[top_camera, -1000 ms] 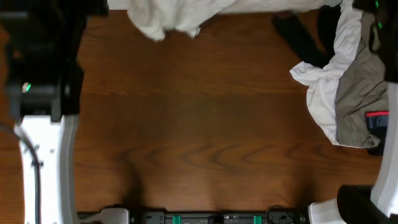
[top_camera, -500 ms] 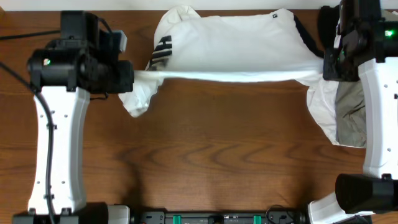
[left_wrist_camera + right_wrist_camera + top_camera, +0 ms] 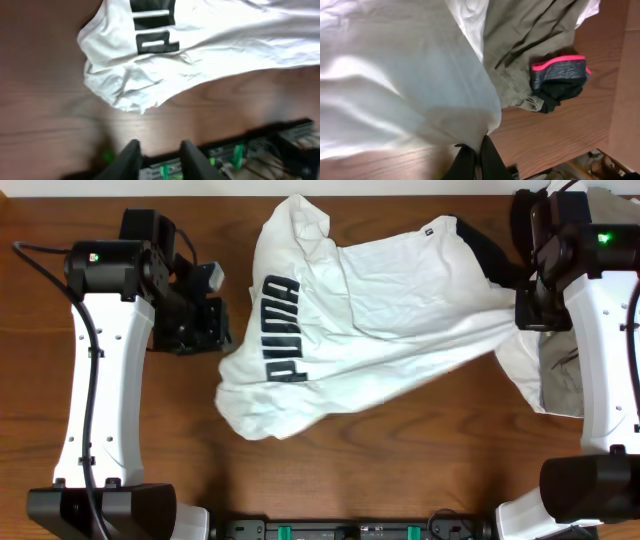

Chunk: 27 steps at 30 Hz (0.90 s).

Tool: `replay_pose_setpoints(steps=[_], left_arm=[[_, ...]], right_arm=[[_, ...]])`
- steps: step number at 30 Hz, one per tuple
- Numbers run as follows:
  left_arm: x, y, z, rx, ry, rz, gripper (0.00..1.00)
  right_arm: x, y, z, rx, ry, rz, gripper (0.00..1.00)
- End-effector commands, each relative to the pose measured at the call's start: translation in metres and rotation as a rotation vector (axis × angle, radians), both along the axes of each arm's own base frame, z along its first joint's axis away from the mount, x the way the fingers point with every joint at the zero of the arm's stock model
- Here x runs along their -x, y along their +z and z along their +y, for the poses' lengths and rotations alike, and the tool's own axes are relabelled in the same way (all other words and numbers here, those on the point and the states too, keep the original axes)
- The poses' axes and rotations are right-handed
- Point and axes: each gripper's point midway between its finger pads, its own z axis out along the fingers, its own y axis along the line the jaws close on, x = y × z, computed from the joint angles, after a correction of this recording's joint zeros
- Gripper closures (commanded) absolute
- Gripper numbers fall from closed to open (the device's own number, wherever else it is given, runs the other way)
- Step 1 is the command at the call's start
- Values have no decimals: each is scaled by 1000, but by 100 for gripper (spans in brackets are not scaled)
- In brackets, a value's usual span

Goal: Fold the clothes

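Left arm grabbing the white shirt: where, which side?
Probably the rumpled near-left corner of the white shirt, approached from the left. It bunches up on bare wood nearest the left end effector; the right end effector holds the opposite edge.

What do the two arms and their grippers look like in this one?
The left arm and right arm have white links, black joint housings, a green light each. A black cable follows the left arm. The left gripper and right gripper have dark fingers.
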Motion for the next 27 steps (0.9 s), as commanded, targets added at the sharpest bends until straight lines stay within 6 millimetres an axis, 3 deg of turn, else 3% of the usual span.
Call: replay_pose_setpoints(steps=[1,7,13,20,27], left_arm=[[4,3,-6,51,-27,11,67],[4,-2,9,-45,-6,15,65],[10,-24,37,-205,200,118,61],[32,-83,36,-218,292,286,59],[46,-145,36,-225,314,336,60]], right_arm=[[3,6,-13,40,-30,-13,97],[5,6,-22,40,-58,-15,98],[5,6,-23,37,-60,-18,98],[5,6,-23,36,-61,-19,98],[4,6,-22,32,-61,-21,98]])
